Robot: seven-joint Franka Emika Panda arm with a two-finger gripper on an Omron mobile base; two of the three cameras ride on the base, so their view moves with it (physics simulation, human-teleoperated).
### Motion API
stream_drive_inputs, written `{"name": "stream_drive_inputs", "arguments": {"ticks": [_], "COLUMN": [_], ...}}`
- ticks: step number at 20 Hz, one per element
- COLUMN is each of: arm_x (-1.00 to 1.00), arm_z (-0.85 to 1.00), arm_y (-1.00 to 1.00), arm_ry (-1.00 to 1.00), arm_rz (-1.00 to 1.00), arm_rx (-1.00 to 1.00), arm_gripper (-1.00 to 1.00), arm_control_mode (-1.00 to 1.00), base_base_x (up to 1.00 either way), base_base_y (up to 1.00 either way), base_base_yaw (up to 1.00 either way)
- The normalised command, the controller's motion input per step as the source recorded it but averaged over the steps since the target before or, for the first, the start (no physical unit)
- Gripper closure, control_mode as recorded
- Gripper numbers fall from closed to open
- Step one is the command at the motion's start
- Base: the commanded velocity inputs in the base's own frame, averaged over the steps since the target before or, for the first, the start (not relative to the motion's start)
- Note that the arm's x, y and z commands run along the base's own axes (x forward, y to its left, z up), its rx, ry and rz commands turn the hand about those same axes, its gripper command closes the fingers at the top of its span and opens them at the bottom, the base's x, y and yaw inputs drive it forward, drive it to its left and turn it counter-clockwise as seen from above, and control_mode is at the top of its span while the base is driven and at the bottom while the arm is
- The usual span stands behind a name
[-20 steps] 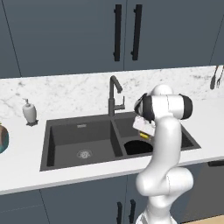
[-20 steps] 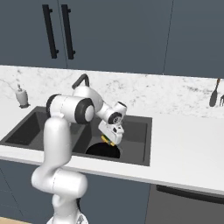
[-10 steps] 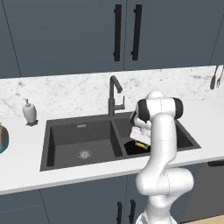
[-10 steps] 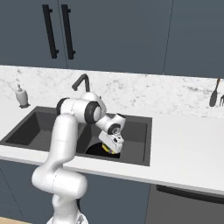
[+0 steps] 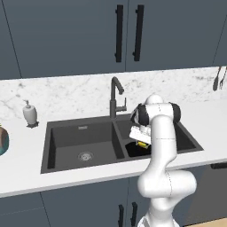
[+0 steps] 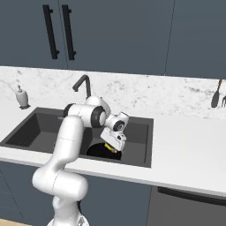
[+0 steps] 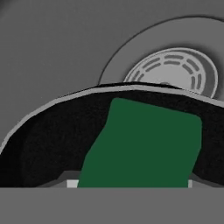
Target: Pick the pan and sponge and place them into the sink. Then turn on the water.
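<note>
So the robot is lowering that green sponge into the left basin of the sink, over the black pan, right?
Not the left basin. In the left base view the gripper holds the sponge over the pan in the sink's right basin; the left one holds just its drain.

I can't read any text, label, brand or number here (I checked all three views): the soap bottle (image 5: 30, 112), cabinet doors (image 5: 66, 35) and sink (image 5: 80, 133) are plain.

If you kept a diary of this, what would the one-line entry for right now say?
claw: low in right basin of sink | sponge: at claw, green face up, over pan | pan: in right basin | tap: no stream seen
</note>
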Motion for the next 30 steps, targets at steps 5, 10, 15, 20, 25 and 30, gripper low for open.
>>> {"name": "stream_drive_inputs", "arguments": {"ticks": [5,10,15,20,25,30], "arm_x": [0.08,-0.07,-0.74,-0.99,-0.62,-0.45], "arm_z": [-0.42,-0.01,0.13,0.67,1.00,1.00], "arm_y": [0.00,0.00,-0.13,-0.21,-0.13,-0.05], "arm_ry": [-0.25,-0.26,-0.51,-0.57,-0.40,-0.28], "arm_rz": [0.08,0.06,0.01,0.01,0.06,0.11], "arm_rx": [0.00,0.00,0.12,0.16,0.08,0.01], "arm_gripper": [-1.00,-1.00,-1.00,-1.00,-1.00,-1.00], "arm_control_mode": [-1.00,-1.00,-1.00,-1.00,-1.00,-1.00], "base_base_x": [0.00,0.00,0.00,0.00,0.00,0.00], "base_base_y": [0.00,0.00,0.00,0.00,0.00,0.00], "base_base_yaw": [0.00,0.00,0.00,0.00,0.00,0.00]}}
